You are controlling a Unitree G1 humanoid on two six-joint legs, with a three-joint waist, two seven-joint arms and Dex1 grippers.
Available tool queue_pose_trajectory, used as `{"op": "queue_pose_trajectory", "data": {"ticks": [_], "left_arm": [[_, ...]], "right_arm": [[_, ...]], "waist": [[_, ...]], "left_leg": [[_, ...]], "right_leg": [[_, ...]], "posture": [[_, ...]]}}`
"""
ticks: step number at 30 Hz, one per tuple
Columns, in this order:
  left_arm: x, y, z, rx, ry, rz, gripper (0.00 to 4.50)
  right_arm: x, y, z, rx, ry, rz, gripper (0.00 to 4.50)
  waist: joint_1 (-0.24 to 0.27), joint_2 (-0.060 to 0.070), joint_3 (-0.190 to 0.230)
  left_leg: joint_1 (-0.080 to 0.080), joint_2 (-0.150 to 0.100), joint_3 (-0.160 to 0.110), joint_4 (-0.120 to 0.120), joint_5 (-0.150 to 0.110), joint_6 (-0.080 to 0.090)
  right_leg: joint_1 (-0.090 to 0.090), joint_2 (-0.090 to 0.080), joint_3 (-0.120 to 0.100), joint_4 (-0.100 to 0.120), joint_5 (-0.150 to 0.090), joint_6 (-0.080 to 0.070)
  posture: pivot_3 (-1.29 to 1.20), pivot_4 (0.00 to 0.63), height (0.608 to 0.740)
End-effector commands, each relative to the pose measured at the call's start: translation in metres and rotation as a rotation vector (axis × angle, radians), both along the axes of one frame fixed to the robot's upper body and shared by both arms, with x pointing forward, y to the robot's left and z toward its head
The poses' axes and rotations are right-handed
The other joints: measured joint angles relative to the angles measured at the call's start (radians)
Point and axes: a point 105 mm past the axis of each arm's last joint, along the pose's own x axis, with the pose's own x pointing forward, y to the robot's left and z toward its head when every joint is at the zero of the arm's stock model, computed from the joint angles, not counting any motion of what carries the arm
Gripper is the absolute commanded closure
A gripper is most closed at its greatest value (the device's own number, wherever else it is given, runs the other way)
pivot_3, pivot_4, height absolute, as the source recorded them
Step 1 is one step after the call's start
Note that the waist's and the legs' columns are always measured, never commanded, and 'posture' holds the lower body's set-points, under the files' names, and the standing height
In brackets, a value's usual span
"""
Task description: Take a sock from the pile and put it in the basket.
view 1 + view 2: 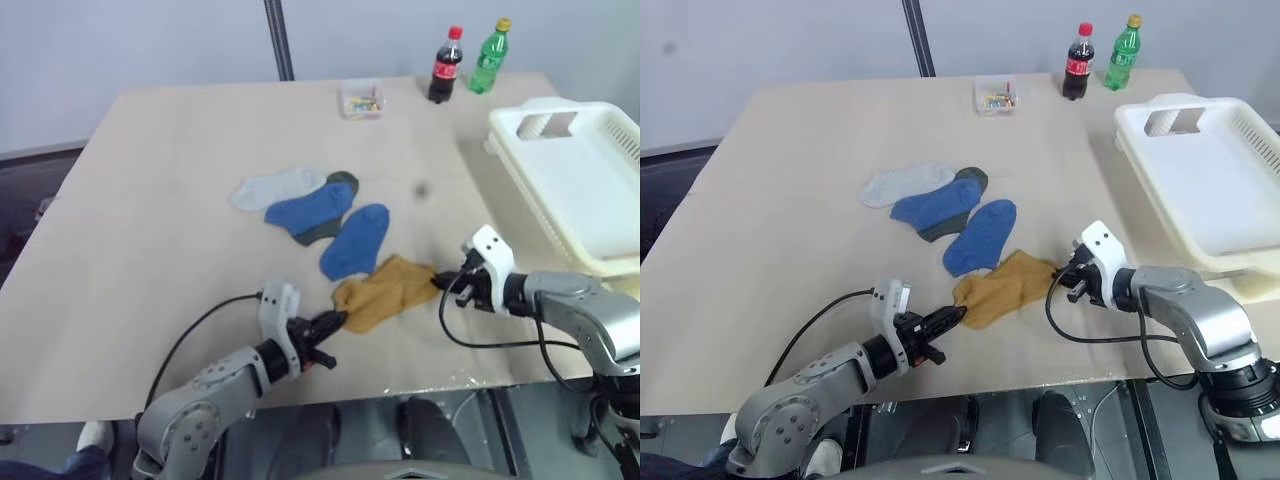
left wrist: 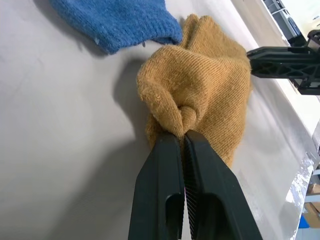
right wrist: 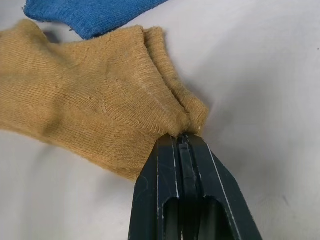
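While both pairs of jaws pinch it, the ribbed-knit mustard sock (image 1: pixel 385 291) bunches softly.

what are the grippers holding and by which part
Both hold the yellow sock: the left gripper pinches one end, the right gripper the opposite end.

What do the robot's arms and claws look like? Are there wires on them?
Both arms are smooth silver-grey metal with rounded joints. Each ends in a black wrist with a small white block on top. The left claw and right claw each have two long, thin black fingers with ridged insides. A black cable loops loosely beside each forearm.
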Motion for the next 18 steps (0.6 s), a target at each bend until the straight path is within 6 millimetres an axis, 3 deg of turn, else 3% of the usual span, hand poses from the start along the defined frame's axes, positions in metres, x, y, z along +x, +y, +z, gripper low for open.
{"op": "queue_pose_trajectory", "data": {"ticks": [1,12,16,18], "left_arm": [[-0.001,0.002,-0.012,0.054,0.03,-0.031,4.45],[0.048,0.013,0.005,0.127,-0.17,0.018,4.45],[0.048,0.012,0.009,0.117,-0.196,-0.011,4.45],[0.043,0.011,0.007,0.114,-0.186,-0.022,4.5]], "right_arm": [[-0.006,0.002,-0.005,0.008,0.019,-0.01,4.5],[-0.037,0.019,-0.006,0.089,0.119,-0.003,4.5],[-0.04,0.017,-0.007,0.09,0.111,-0.028,4.5],[-0.038,0.014,-0.005,0.081,0.084,-0.035,3.89]], "waist": [[0.0,0.0,-0.003],[0.001,0.0,-0.005],[-0.001,0.0,-0.005],[-0.001,0.0,-0.005]], "left_leg": [[0.0,0.0,0.0,0.0,0.0,0.0],[0.015,0.0,-0.003,-0.006,-0.003,0.004],[0.015,0.0,-0.003,-0.008,-0.002,0.004],[0.014,0.0,-0.003,-0.008,-0.001,0.001]], "right_leg": [[0.0,0.0,0.0,0.0,0.0,0.0],[0.017,0.0,-0.003,-0.007,0.0,0.0],[0.016,0.0,-0.003,-0.008,0.0,0.0],[0.016,0.0,-0.003,-0.009,0.0,0.0]], "posture": [[0.0,0.15,0.74],[0.0,0.15,0.74],[0.0,0.15,0.74],[0.0,0.15,0.74]]}}
